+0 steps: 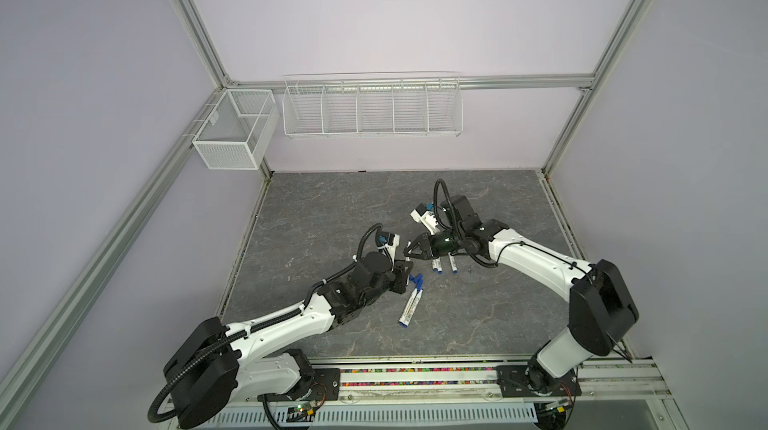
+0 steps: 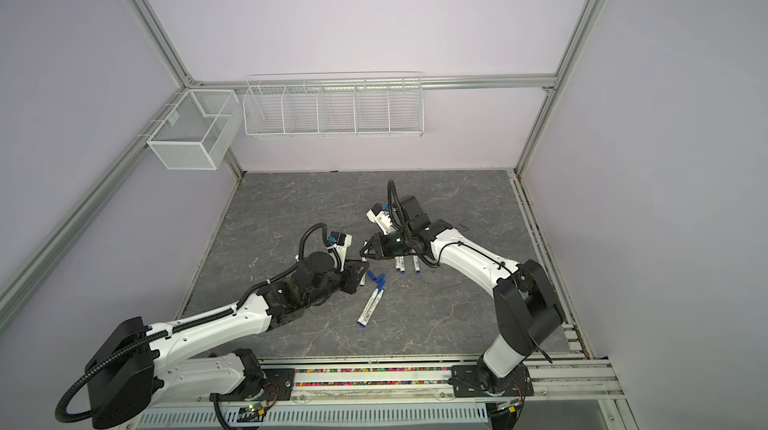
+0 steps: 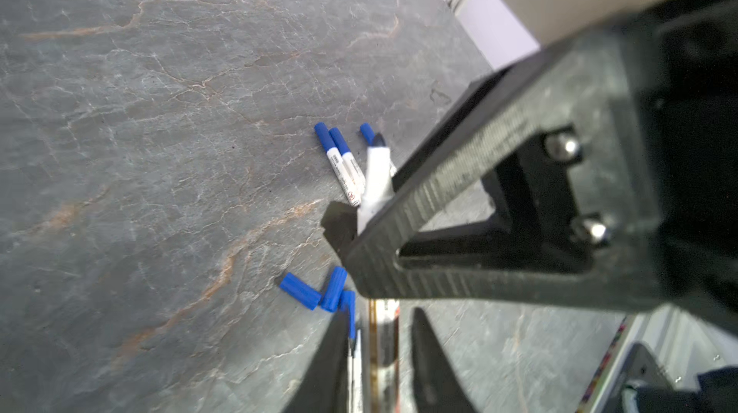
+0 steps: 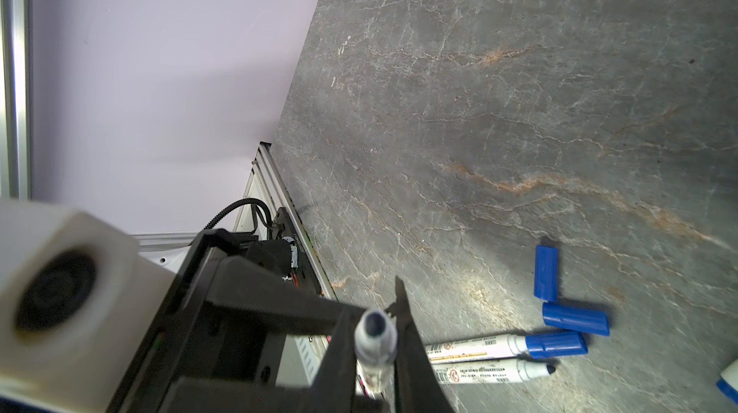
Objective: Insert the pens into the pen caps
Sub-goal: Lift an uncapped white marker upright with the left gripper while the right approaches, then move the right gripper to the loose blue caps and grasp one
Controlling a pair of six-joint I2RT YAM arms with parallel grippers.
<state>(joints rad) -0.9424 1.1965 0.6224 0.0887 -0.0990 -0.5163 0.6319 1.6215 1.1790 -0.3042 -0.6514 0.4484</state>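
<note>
- The right claw point(image 4: 374, 313) was found clamped on an uncapped pen point(image 4: 375, 337), dark tip exposed. The pen was held in the air above the middle of the desk point(image 1: 332, 220).
- The left claw point(image 3: 381, 323) was seen set about the same barrel further back. Its jaws were narrowly parted, with a slit of desk showing beside the barrel, and no firm grip could be made out.
- Two loose caps point(image 4: 545, 271) were noted close together, a little toward the front edge from the claws.
- Beside the caps, a capped pen point(image 4: 557, 345) and a bare-tipped pen point(image 4: 491, 371) lay side by side.
- Three more pens point(image 3: 337, 169) lay under the right arm point(image 1: 519, 249). Whether their blue ends were caps or plugs could not be told.
- Step judged: a hand-over of the pen between the claws, ahead of capping.
- Next move judged: the left claw is to be drawn clear of the barrel without dragging it. A loose cap is then to be taken and its open end lined up squarely with the tip.
</note>
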